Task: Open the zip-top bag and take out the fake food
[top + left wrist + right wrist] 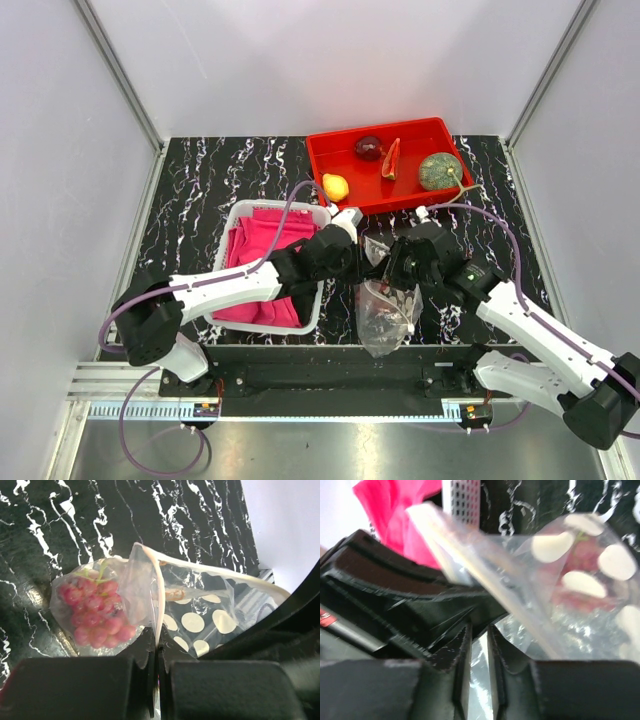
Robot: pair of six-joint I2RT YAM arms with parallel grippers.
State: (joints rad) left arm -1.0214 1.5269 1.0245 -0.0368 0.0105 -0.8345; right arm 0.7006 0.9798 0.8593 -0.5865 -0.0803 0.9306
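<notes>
The zip-top bag (385, 312) hangs between the two grippers near the table's front edge, clear with pale dots. My left gripper (156, 647) is shut on the bag's white zip rim (159, 595), with the bag (200, 620) spread beyond it. Purple-pink grapes (95, 617) lie inside the bag, seen blurred through it in the right wrist view (582, 565). My right gripper (479, 635) has its jaws a narrow gap apart with the bag's (545, 605) film lying in the gap. A lemon (336, 186), a dark red fruit (368, 147), a watermelon slice (391, 160) and a green melon (440, 170) lie in the red tray (330, 155).
A white basket (240, 215) of pink cloth (265, 245) stands left of the grippers, close under my left arm. The red tray sits at the back of the black marbled table. White walls close in the sides and back.
</notes>
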